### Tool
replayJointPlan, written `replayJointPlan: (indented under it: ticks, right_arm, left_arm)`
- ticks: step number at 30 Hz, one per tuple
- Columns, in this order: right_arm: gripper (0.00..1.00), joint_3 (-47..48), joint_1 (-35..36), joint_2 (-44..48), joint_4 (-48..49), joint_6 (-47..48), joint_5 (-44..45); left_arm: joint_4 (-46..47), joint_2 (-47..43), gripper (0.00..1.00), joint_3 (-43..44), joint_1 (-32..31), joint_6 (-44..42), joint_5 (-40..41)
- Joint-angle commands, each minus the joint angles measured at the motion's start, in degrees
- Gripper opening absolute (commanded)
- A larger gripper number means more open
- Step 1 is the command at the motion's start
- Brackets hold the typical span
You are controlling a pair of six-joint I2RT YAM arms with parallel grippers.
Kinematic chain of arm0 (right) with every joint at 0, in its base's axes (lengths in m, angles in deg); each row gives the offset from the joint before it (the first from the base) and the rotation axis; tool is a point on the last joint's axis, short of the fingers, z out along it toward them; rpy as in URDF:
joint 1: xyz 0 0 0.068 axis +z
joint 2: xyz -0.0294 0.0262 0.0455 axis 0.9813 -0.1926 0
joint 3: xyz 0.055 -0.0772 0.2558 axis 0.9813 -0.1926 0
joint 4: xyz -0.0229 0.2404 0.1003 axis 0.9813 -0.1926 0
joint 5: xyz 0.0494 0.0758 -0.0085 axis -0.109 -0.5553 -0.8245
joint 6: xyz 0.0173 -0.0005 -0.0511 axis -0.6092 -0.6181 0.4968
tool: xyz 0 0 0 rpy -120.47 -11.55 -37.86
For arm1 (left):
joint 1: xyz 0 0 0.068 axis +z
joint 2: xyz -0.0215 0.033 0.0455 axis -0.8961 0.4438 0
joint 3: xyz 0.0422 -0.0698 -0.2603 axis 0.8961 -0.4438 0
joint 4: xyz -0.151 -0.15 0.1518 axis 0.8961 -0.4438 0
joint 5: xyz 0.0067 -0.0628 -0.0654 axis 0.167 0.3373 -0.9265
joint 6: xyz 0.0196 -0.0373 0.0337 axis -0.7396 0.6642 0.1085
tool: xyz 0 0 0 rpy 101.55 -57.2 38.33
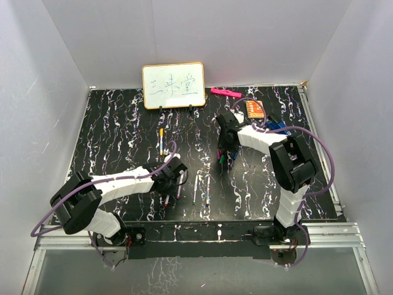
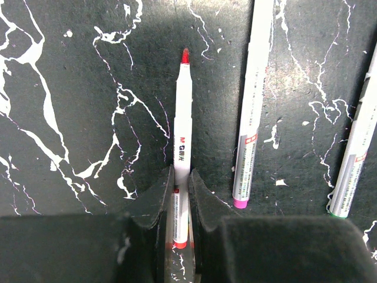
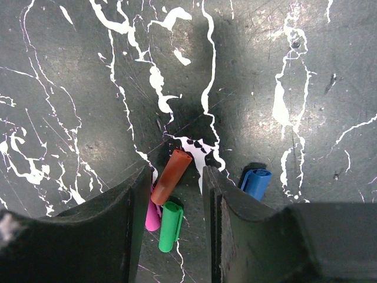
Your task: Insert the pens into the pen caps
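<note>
Black marbled table (image 1: 123,123). L arm (image 1: 116,184) stretched low; L gripper (image 2: 181,191) narrowed, pinching red-tipped pen (image 2: 183,118), which lies flat. R arm (image 1: 264,138) folded inward; R gripper (image 3: 177,177) wide, straddling red-brown cap (image 3: 172,175), magenta cap (image 3: 151,219) & green cap (image 3: 170,227); blue cap (image 3: 257,181) just outside.

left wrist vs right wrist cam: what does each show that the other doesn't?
Left wrist only: three pens. The red-tipped pen is clamped in the left gripper; the magenta-ended pen and the green-ended pen lie to its right.
Right wrist only: four caps. The red-brown cap lies between the fingers of the open right gripper, the magenta cap and green cap nearer the wrist, the blue cap outside.
Both: the black marbled table.
</note>
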Motion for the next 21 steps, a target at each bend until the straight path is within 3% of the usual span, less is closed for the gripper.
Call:
replayJointPlan:
  ticks: [1, 5, 12, 14, 16, 21]
  right_arm:
    - [0.37, 2.39, 0.37, -1.07, 1.71, -0.21, 0.9]
    - [0.36, 2.17, 0.39, -1.76, 2.15, -0.3, 0.62]
    - [0.23, 1.55, 0.91, -2.69, 2.3, 0.02, 0.22]
    - [0.16, 0.63, 1.5, -2.49, 2.05, -0.26, 0.17]
    - [0.02, -0.52, 2.27, -2.06, 1.89, -0.59, 0.19]
    - [0.0, -1.3, 3.82, -2.52, 1.41, -0.17, 1.46]
  left_arm:
    - [-4.73, 3.2, 0.0, -3.38, -0.29, -0.27, -1.8]
    - [-4.76, 3.14, 0.0, -3.1, -0.22, -0.08, -1.65]
    - [-4.88, 3.71, 0.0, -2.71, -0.25, 0.23, -1.49]
    - [-4.82, 3.79, 0.0, -2.67, -0.26, 0.45, -1.56]
    - [-4.6, 3.67, 0.0, -2.69, -0.23, 0.58, -1.53]
    - [-4.09, 3.74, 0.0, -2.73, -0.15, 0.34, -1.61]
